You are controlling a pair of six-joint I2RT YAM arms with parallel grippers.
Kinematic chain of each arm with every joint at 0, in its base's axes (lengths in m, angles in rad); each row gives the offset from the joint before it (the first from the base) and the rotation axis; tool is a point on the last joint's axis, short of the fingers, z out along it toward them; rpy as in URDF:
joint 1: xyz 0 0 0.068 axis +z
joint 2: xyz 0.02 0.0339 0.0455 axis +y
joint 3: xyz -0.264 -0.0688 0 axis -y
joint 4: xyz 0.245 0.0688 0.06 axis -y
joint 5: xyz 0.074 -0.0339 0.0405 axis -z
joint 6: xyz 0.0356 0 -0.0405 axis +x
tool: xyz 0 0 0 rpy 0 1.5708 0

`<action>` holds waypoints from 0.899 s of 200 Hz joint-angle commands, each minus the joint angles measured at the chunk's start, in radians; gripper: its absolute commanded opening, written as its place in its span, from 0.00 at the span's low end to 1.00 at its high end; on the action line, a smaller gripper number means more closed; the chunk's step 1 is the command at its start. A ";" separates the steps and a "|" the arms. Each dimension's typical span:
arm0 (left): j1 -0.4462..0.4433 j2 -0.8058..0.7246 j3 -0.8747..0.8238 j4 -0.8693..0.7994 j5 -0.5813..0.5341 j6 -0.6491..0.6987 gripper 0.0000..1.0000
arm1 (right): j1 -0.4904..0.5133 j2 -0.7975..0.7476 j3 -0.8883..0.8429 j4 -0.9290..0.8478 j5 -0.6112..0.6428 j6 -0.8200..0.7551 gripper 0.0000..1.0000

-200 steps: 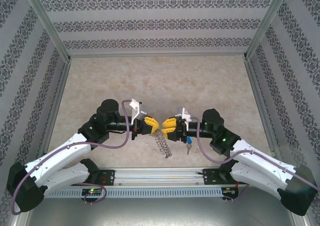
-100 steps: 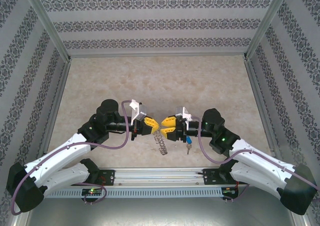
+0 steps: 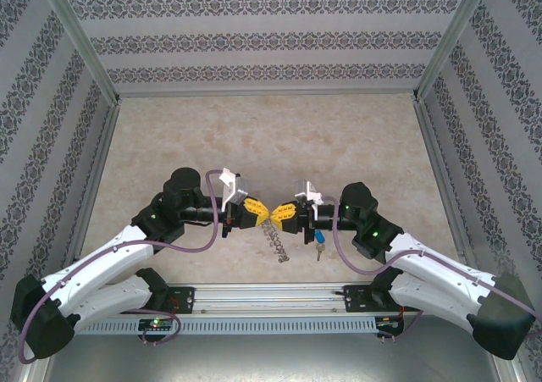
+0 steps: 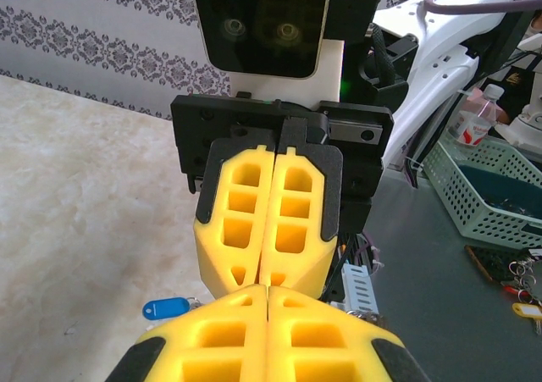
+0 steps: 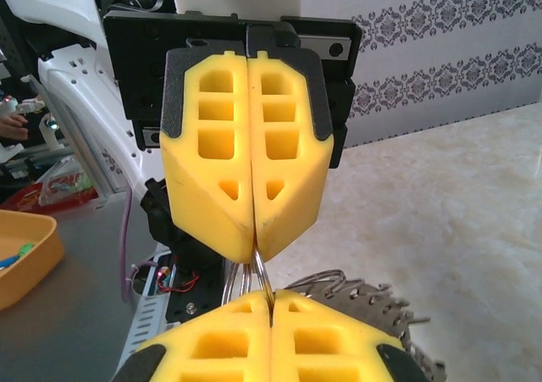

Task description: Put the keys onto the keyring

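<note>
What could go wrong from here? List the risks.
1. The left gripper and right gripper both pinch one thin wire loop of the keyring tip to tip; pulling apart may bend it or slip.
2. The blue-capped key lies on the table; fetching it means one grip lets go, so the ring may swing.

A second ago the right gripper (image 3: pixel 274 217), black with yellow foam pads, stood with its jaws parted. Then they snapped together, the tips pinching a thin wire loop of the flat grey metal keyring (image 3: pixel 276 242). The right arm also eased slightly leftward, toward the centre.
</note>
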 commanded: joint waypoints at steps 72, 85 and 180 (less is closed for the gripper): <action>-0.023 -0.015 0.075 -0.120 -0.096 0.081 0.16 | 0.005 -0.071 0.047 -0.105 0.038 -0.054 0.00; -0.023 -0.033 0.084 -0.153 -0.142 0.095 0.29 | 0.005 -0.071 0.070 -0.187 0.118 -0.079 0.00; -0.115 0.000 0.272 -0.541 -0.473 0.277 0.36 | 0.094 -0.042 0.279 -0.642 0.483 -0.177 0.00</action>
